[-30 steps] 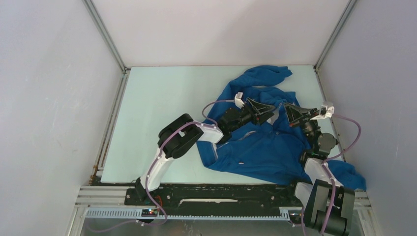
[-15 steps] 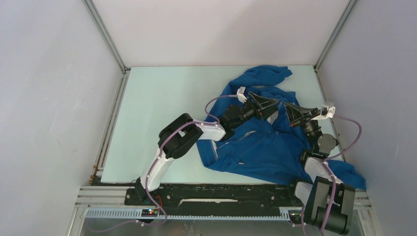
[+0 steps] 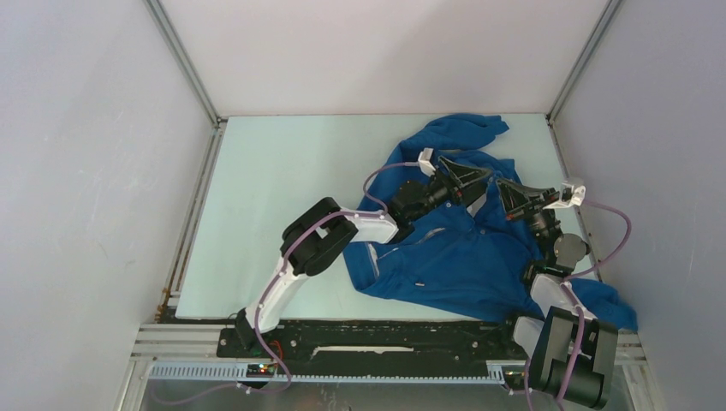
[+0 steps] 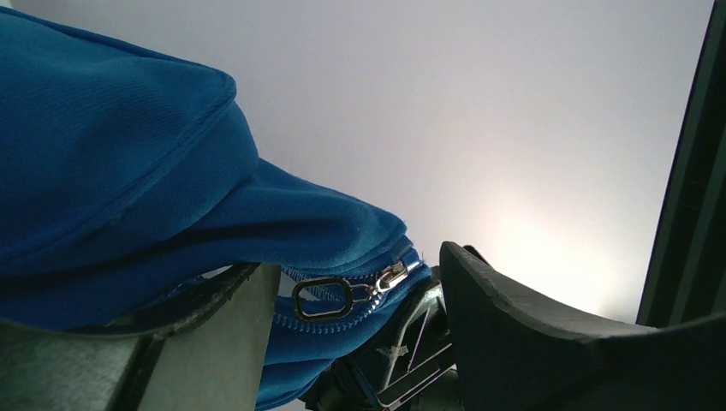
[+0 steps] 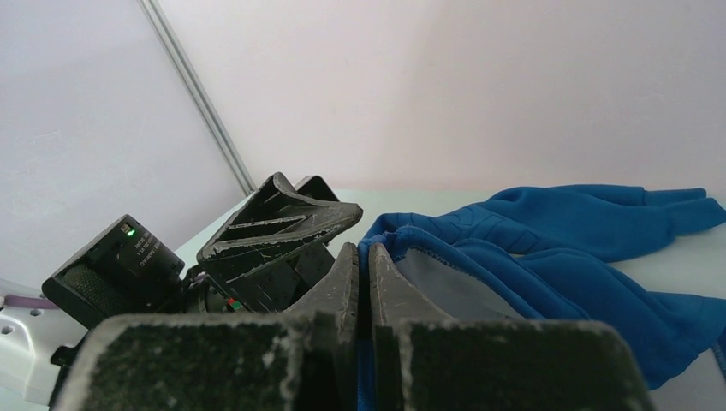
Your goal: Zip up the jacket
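The blue jacket (image 3: 462,257) lies crumpled on the right half of the table, collar end raised between the grippers. My left gripper (image 3: 476,181) is open at the raised edge. In the left wrist view (image 4: 353,264) the metal zipper pull (image 4: 324,298) and slider (image 4: 394,276) hang between its spread fingers, with blue fabric (image 4: 111,154) draped over the left finger (image 4: 214,342). My right gripper (image 3: 503,190) faces it. In the right wrist view (image 5: 364,257) it is shut on the jacket's front edge (image 5: 582,231), pale lining showing.
The pale table (image 3: 282,197) is walled in by grey panels with metal posts (image 3: 184,64) at the back corners. One sleeve (image 3: 462,128) reaches the back edge, another (image 3: 612,304) hangs at the near right. The left gripper's body (image 5: 282,218) sits just left of my right fingers.
My left gripper has moved up and to the right along the jacket's opening, closer to the right gripper. The right gripper has kept its hold and barely moved.
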Controlling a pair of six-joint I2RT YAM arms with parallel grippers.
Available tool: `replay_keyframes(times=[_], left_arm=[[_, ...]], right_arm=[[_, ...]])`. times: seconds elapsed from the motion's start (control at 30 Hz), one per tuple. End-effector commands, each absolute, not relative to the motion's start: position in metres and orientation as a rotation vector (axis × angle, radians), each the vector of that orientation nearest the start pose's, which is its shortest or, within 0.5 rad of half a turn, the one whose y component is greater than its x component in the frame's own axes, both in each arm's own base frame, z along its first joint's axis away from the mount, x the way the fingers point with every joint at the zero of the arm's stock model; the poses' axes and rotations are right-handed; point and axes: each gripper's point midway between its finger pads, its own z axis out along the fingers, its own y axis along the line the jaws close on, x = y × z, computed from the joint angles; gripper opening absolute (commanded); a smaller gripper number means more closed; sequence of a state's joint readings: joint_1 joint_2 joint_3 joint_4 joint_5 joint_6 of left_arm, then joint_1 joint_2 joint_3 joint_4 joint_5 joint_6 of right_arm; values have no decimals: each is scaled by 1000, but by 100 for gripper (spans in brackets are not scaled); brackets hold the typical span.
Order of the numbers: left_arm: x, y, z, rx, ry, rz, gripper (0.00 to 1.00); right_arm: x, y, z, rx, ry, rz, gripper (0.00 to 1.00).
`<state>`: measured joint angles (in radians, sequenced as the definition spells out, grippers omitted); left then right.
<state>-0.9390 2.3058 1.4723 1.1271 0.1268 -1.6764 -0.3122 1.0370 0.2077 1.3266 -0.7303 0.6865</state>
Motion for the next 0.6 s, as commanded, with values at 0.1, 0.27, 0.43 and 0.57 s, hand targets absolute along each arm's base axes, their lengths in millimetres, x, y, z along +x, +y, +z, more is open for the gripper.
replay_keyframes(times=[0.1, 0.27, 0.43, 0.57], left_arm=[[315, -560, 285, -391, 1505, -2361, 72], [308, -554, 297, -363, 1462, -2404, 72], [302, -547, 306, -347, 1438, -2433, 68], [301, -539, 302, -358, 1441, -2420, 63]], right_arm=[[297, 45, 283, -141, 1155, 686, 0], [296, 43, 285, -142, 1150, 684, 0], [296, 41, 285, -135, 1150, 680, 0], [294, 41, 287, -137, 1146, 679, 0]])
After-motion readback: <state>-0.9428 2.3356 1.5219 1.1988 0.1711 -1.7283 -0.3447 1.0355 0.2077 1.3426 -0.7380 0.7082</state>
